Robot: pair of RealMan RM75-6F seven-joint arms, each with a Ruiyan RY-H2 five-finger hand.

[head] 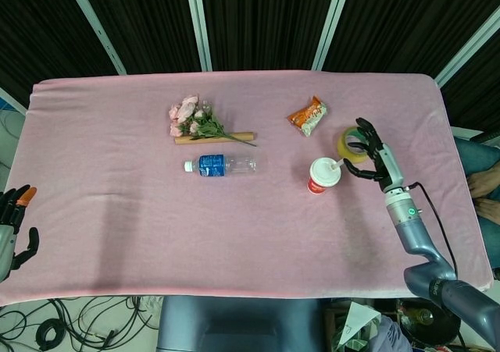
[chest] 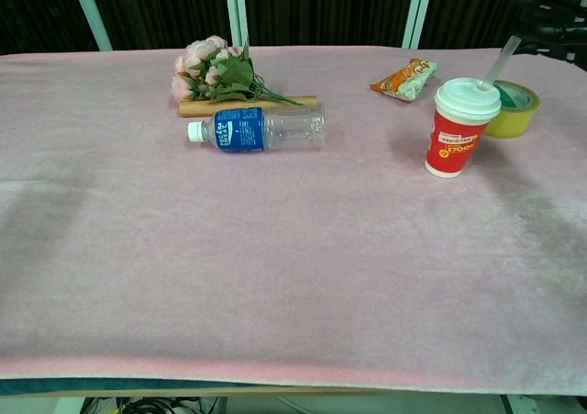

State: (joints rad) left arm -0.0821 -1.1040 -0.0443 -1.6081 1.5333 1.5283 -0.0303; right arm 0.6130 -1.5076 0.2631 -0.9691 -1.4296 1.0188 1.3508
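Note:
A red paper cup (head: 322, 175) with a white lid and a straw (chest: 501, 61) stands upright on the pink cloth, also seen in the chest view (chest: 460, 128). My right hand (head: 376, 158) hovers just right of it, fingers spread, holding nothing. It is over the edge of a yellow tape roll (head: 351, 144) (chest: 513, 108). The hand is nearly out of the chest view at the top right. My left hand (head: 12, 232) hangs off the table's near left corner, fingers apart and empty.
An orange snack bag (head: 308, 115) lies behind the cup. A clear water bottle (head: 220, 165) with a blue label lies on its side mid-table. A pink flower bouquet (head: 195, 122) lies just behind it. The pink cloth (head: 117, 211) covers the whole table.

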